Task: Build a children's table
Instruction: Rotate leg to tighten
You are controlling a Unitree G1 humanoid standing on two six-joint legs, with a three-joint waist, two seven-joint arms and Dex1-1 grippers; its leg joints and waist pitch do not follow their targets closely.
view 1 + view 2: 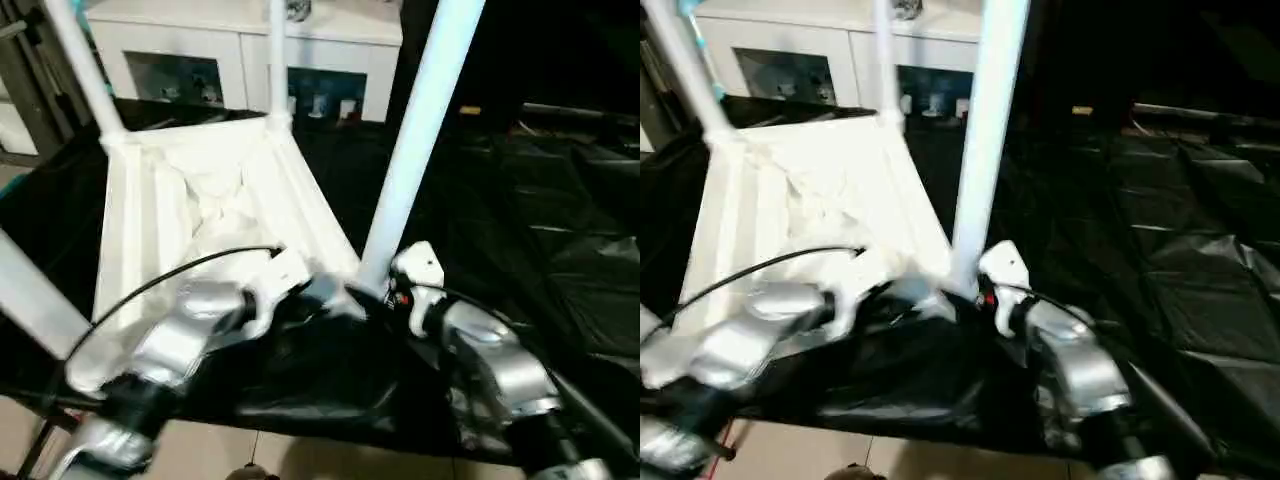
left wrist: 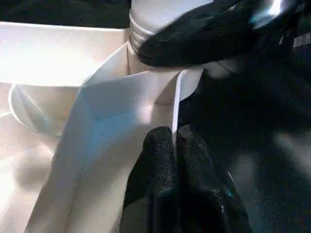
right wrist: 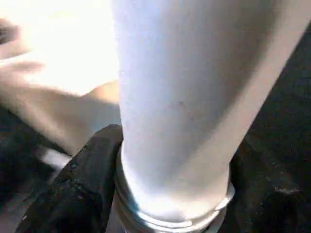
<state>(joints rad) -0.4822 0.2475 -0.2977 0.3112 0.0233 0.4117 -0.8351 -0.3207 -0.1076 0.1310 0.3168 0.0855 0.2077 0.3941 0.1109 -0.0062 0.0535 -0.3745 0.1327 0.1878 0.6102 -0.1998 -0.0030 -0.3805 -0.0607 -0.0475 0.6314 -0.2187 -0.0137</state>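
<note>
Right wrist view has my right hand (image 3: 170, 194) clasping the table leg (image 3: 175, 97) at its base to seat it, while my shut left hand (image 2: 175, 150) steadies the upturned tabletop (image 1: 200, 200) beside that corner.

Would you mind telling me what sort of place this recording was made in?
Probably an indoor lab or demo room set up like a home: a white glass-door cabinet along the back, a work surface draped in black sheeting, and pale floor tiles at the near edge.
</note>
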